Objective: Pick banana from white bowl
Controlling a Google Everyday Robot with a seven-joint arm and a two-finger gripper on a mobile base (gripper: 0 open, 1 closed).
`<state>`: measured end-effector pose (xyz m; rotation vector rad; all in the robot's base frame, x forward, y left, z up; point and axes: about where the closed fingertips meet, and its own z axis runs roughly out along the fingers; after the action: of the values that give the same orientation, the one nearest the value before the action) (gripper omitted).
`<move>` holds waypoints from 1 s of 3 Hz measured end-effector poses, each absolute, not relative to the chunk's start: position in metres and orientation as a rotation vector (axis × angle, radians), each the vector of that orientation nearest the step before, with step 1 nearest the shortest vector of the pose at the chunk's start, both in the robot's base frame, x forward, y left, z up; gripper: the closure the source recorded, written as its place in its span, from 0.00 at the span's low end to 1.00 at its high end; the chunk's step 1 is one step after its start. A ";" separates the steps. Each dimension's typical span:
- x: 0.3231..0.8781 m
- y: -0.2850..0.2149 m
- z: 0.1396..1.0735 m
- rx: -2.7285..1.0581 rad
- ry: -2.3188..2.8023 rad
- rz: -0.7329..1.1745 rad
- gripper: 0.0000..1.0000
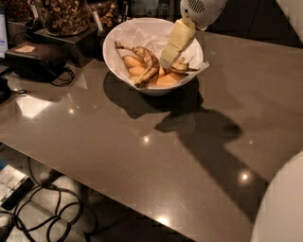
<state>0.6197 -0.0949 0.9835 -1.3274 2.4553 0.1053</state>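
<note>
The white bowl (115, 66) with crumpled paper lining stands at the back middle of the grey table (142, 151). In it lies the short, tightly curved, dark-streaked banana (182, 67), at the right side. My gripper (166, 60), cream-coloured below a white wrist (201, 9), reaches down over the bowl from the upper right. Its tip is just left of the banana and over the fruit pile. I cannot tell whether it touches the banana.
A longer brown banana (147, 61) with a thin stem and smooth orange-yellow fruits (134, 63) share the bowl. Jars of nuts (61, 16) and a black device (35, 59) stand at the back left. Cables (42, 208) lie on the floor. A white robot part (284, 208) fills the lower right corner.
</note>
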 end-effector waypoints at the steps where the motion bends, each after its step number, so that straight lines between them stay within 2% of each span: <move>1: 0.631 -0.088 0.986 -1.262 2.479 0.125 0.00; 3: 0.644 -0.085 0.980 -1.208 2.477 0.161 0.00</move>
<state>0.6435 -0.0852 0.9796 -1.2075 2.4766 0.1607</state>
